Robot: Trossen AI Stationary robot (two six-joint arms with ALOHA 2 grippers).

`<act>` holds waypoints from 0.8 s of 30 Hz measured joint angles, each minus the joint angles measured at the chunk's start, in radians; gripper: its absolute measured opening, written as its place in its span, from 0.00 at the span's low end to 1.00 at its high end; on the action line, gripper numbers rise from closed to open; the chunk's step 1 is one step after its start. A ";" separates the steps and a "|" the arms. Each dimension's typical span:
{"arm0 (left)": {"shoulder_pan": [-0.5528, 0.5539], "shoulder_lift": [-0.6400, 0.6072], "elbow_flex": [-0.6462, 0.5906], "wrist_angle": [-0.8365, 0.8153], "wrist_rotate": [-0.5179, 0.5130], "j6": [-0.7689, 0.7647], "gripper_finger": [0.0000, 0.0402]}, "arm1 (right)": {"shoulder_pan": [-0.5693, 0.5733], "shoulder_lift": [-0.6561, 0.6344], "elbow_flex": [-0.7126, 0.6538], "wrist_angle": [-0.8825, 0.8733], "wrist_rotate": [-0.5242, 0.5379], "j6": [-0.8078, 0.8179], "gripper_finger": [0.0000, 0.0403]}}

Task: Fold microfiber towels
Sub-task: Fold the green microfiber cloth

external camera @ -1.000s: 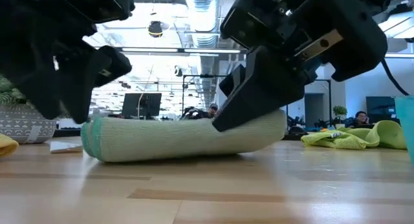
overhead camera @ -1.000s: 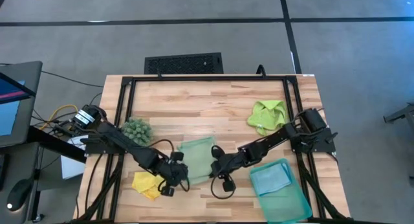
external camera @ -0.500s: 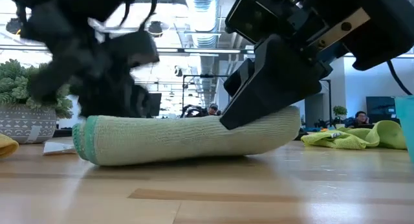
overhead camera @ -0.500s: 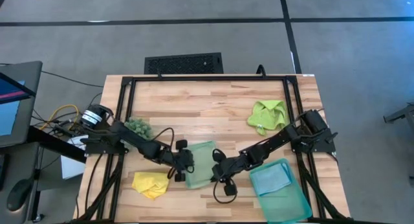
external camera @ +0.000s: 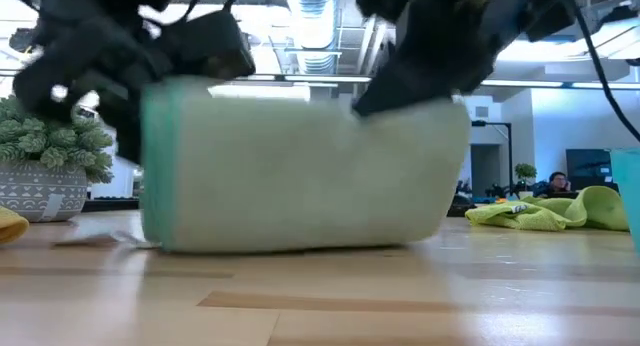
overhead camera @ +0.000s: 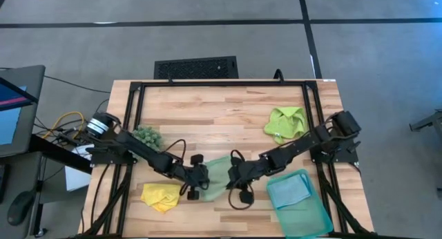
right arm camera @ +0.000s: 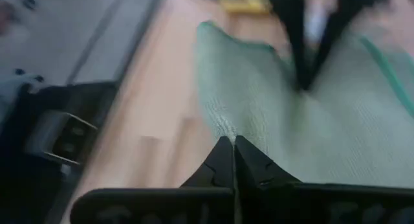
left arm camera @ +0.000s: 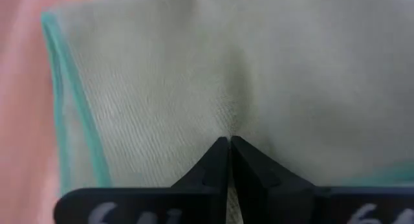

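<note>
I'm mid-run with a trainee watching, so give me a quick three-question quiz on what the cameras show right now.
1. True or false: both claws are shut on the pale sage green towel.
2. Which towel lies in the teal tray? A) yellow B) light blue C) lime green
3. Fill in: the yellow towel lies on the table nearest the ____ arm.

Key:
1. True: the left claw and the right claw each pinch it.
2. B, the light blue towel.
3. Left.
</note>
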 joint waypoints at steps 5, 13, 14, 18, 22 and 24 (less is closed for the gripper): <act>0.013 -0.090 0.017 -0.246 -0.082 -0.046 0.02 | -0.039 0.011 0.001 -0.029 -0.062 0.004 0.03; 0.086 -0.089 -0.078 -0.193 -0.052 -0.059 0.02 | -0.052 0.007 0.000 -0.039 -0.096 -0.001 0.02; 0.087 -0.090 -0.093 -0.168 -0.048 -0.058 0.02 | -0.051 0.006 0.000 -0.038 -0.096 -0.001 0.02; 0.079 -0.102 -0.112 -0.085 -0.004 -0.013 0.02 | -0.036 0.005 0.000 -0.052 -0.098 -0.002 0.05; 0.065 -0.147 -0.094 -0.021 0.006 0.040 0.02 | -0.008 0.005 0.000 -0.048 -0.102 -0.055 0.05; 0.062 -0.159 -0.081 -0.010 0.004 0.049 0.02 | 0.007 0.005 0.000 -0.038 -0.101 -0.088 0.05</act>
